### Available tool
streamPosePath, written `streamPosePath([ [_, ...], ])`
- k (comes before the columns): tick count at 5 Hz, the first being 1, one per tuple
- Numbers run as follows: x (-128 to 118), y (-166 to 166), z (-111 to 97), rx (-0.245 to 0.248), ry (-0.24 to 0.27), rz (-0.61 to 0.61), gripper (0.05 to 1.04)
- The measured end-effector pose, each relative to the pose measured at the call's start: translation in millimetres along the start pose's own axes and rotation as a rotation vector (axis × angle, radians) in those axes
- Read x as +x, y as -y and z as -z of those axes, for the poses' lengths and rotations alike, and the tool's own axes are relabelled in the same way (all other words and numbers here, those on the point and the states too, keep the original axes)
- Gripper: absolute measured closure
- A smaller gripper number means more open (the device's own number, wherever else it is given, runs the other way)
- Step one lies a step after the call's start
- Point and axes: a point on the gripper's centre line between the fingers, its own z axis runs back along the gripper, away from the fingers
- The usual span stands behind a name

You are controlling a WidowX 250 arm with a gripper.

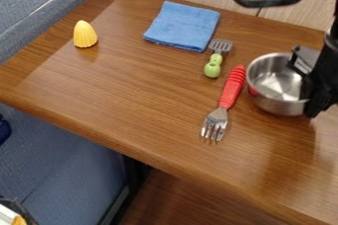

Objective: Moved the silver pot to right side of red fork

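Silver pot (274,87) upright, just right of the red fork (232,88), beside its handle. Gripper (308,84) at pot's rim, side away from fork; pot lies fork-ward of it. Grip state: cannot tell.

A wooden table (132,98) seen from above at a slant. At right, a black gripper (306,80) is at the right rim of an upright silver pot (269,77). Just left of the pot lies a red-handled fork (230,92), tines toward the viewer. Farther back are a green spatula (214,65) and a blue cloth (182,25); at upper left, yellow corn (84,34) stands upright.
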Motion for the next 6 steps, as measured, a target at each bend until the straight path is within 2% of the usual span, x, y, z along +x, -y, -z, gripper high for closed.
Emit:
streamPosePath([
  [2, -3.3, 3.2, 10.0, -0.008, -0.029, 0.024, 0.986],
  [3, -5.6, 6.0, 10.8, -0.011, -0.044, 0.035, 0.815],
  [5, -4.7, 7.3, 9.7, 0.002, -0.039, 0.052, 0.243],
  [6, -4.4, 9.2, 8.1, -0.001, -0.035, 0.065, 0.074],
])
